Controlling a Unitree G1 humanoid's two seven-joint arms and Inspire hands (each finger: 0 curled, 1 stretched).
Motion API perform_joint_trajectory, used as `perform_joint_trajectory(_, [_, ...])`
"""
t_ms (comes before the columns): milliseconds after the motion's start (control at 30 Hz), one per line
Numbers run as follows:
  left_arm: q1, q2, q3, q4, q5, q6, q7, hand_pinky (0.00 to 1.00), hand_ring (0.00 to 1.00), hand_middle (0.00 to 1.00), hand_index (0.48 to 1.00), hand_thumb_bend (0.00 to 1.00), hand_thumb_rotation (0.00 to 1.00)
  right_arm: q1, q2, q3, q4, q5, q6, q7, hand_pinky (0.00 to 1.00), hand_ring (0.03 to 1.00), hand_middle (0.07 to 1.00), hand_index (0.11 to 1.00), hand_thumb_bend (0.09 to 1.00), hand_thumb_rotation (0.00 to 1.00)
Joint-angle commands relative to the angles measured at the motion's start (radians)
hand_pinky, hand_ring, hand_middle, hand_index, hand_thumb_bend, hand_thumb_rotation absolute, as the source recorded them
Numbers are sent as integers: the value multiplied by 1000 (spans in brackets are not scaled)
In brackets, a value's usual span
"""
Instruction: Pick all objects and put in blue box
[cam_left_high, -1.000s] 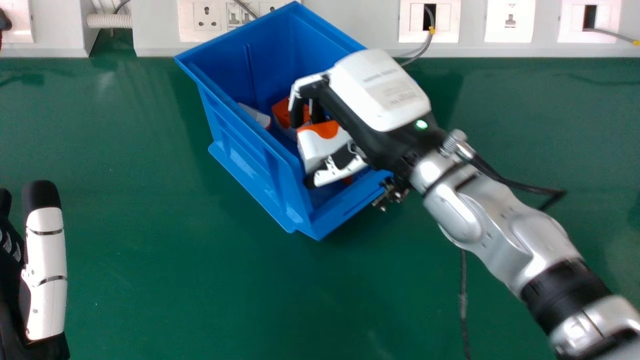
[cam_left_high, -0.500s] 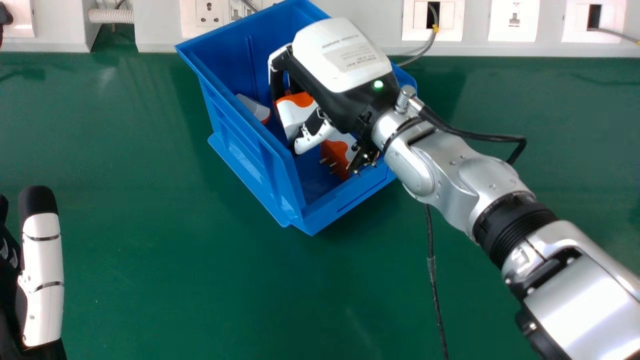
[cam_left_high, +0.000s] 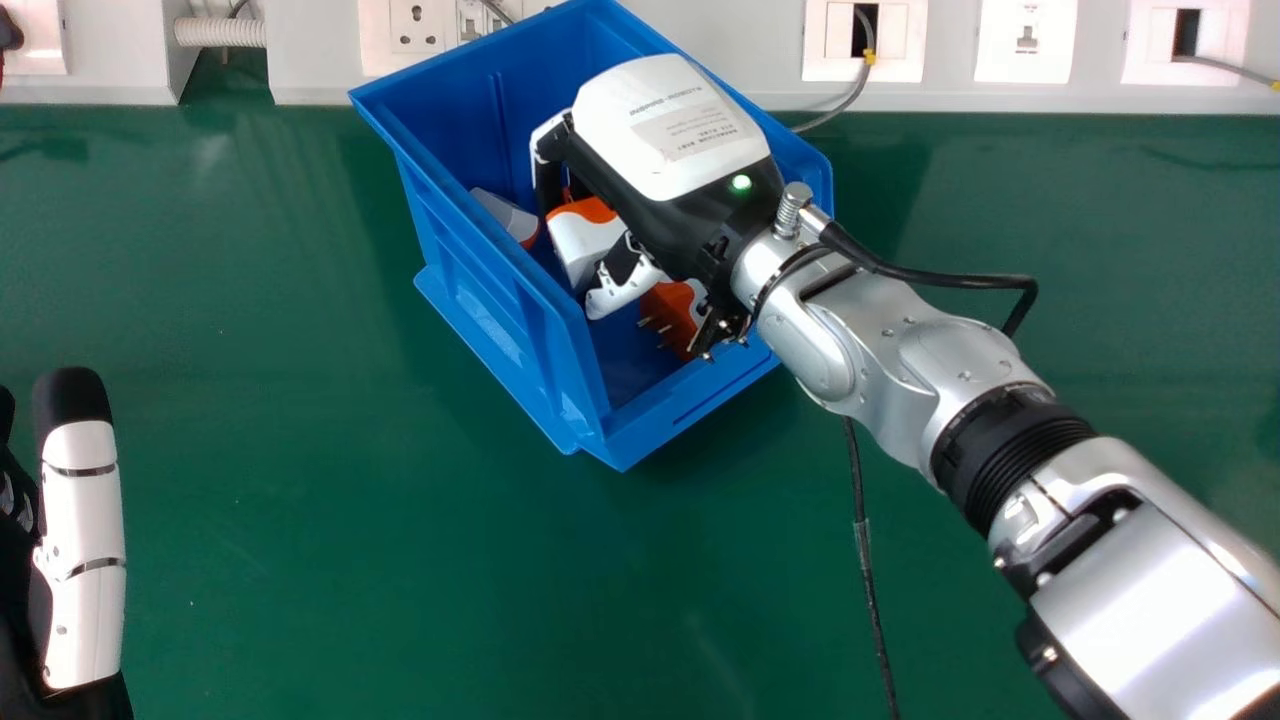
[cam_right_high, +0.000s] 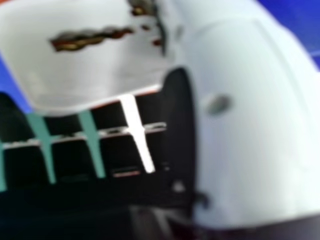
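My right hand (cam_left_high: 665, 150) is down inside the blue box (cam_left_high: 590, 350), its fingers and thumb curled round a white and orange object (cam_left_high: 583, 240). In the right hand view, the white object (cam_right_high: 90, 70) lies against the hand (cam_right_high: 180, 130), beside the thumb. Inside the box a white piece with an orange end (cam_left_high: 507, 215) rests near the left wall, and an orange and white plug with metal pins (cam_left_high: 672, 315) lies under the wrist. At the left edge of the head view my left hand (cam_left_high: 82, 550) stays with its fingers straight, above the table.
The green table (cam_left_high: 330, 560) surrounds the box. Behind it runs a pale trunking with sockets (cam_left_high: 863, 42), and a grey cable (cam_left_high: 835, 112) hangs down near the box's back right. A black cable (cam_left_high: 866, 570) passes below the right forearm.
My right hand has moved left and farther into the box with the object held, uncovering the plug with pins. It has shifted only slightly over the last half second. The left hand has barely moved.
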Motion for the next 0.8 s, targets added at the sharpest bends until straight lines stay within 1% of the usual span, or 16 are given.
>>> perform_joint_trajectory(0, [2,-3,1,-30,2,-2,5,1000,1000,981,978,484,809,-55,11,19,-15,-4,29,1,339,418,504,488,502,155])
perform_joint_trajectory(33, [2,-3,1,-31,2,-1,6,1000,1000,980,977,480,807,-59,12,32,-15,-13,50,27,373,459,542,490,503,157])
perform_joint_trajectory(67, [2,-3,0,-32,1,0,5,1000,1000,980,976,479,806,-63,14,47,-15,-21,73,51,426,521,593,541,524,194])
perform_joint_trajectory(100, [2,-3,-1,-32,-1,0,4,1000,1000,981,976,484,806,-65,16,58,-14,-26,90,68,542,650,702,672,567,276])
perform_joint_trajectory(133, [2,-3,-1,-31,-1,0,4,1000,1000,982,976,488,809,-65,16,70,-15,-32,104,73,653,769,809,791,600,328])
perform_joint_trajectory(200, [1,-1,-1,-29,-2,-1,3,1000,1000,986,985,501,813,-62,11,80,-25,-34,117,75,752,875,913,895,628,359])
perform_joint_trajectory(267, [-3,0,-1,-23,-5,-4,2,1000,1000,988,992,471,810,-59,5,82,-36,-29,121,84,807,932,972,950,625,355])
perform_joint_trajectory(333, [-7,3,-1,-16,-9,-9,-1,1000,1000,997,998,455,816,-56,-1,83,-44,-25,122,89,847,966,993,981,621,349])
perform_joint_trajectory(367, [-10,5,0,-13,-12,-9,-3,1000,1000,999,999,472,820,-55,-3,83,-46,-25,123,84,856,972,997,988,621,348])
perform_joint_trajectory(400, [-12,3,0,-14,-8,-6,-1,1000,1000,1000,1000,477,821,-54,-6,82,-49,-23,122,82,856,973,999,987,627,343])
perform_joint_trajectory(433, [-15,5,1,-13,-5,-6,-1,1000,1000,998,998,517,819,-53,-8,81,-53,-23,122,79,864,979,1000,993,625,339])
perform_joint_trajectory(467, [-19,6,2,-8,-4,-9,0,1000,1000,1000,999,527,817,-52,-9,79,-57,-20,123,80,864,976,1000,994,626,337])
perform_joint_trajectory(567, [-27,13,6,4,1,-19,1,1000,1000,1000,998,507,834,-45,-15,71,-72,-13,124,70,869,979,1000,991,633,314])
perform_joint_trajectory(633, [-32,16,6,7,3,-17,1,1000,1000,1000,997,494,831,-43,-20,68,-81,-10,127,69,863,980,1000,986,624,306])
perform_joint_trajectory(700, [-40,16,5,11,-4,-19,3,1000,1000,1000,994,487,823,-35,-27,64,-100,-8,130,62,861,981,1000,983,604,305])
perform_joint_trajectory(767, [-48,16,4,15,-4,-14,6,1000,1000,1000,997,447,812,-23,-37,53,-130,0,132,63,849,974,1000,977,573,302])
